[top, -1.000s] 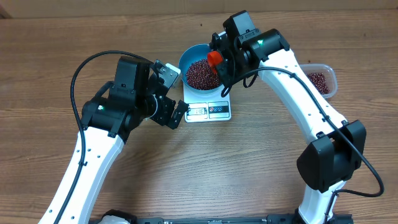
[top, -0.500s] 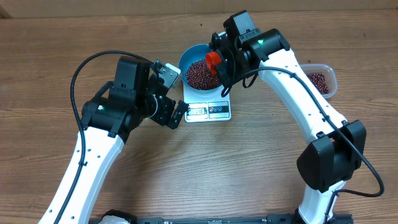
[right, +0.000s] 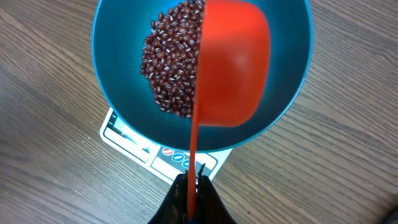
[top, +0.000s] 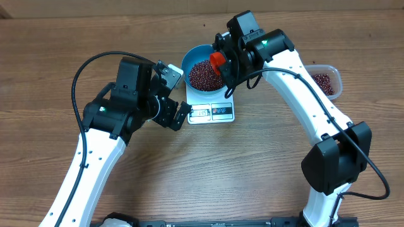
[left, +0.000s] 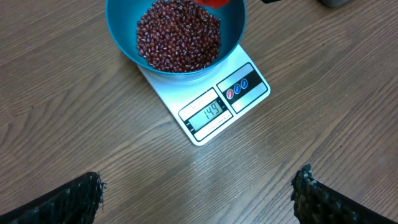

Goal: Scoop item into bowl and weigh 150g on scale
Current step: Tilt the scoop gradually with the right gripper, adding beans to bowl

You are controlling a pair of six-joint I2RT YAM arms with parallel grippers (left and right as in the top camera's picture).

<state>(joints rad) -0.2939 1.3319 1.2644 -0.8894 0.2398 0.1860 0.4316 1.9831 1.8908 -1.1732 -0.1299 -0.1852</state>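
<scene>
Many beans (left: pixel 178 34) in the blue bowl (left: pixel 124 31)

The bowl sits on the white scale (left: pixel 214 112) and hides the far part of it. The near edge, with the little window and the buttons, sticks out. The window shows 149.

The right gripper (right: pixel 191 190) is clenched on the thin handle of a red scoop (right: pixel 233 62). The scoop hangs inside the bowl's rim, over one side of the heap.

The left gripper (left: pixel 198 193) has its jaws spread wide, with nothing between them. It hovers beside the scale's left edge. Bare wooden table (top: pixel 252 176) lies under it and all along the near side.

A clear tub (top: pixel 329 66) with a few more beans sits well apart, past the right arm.
</scene>
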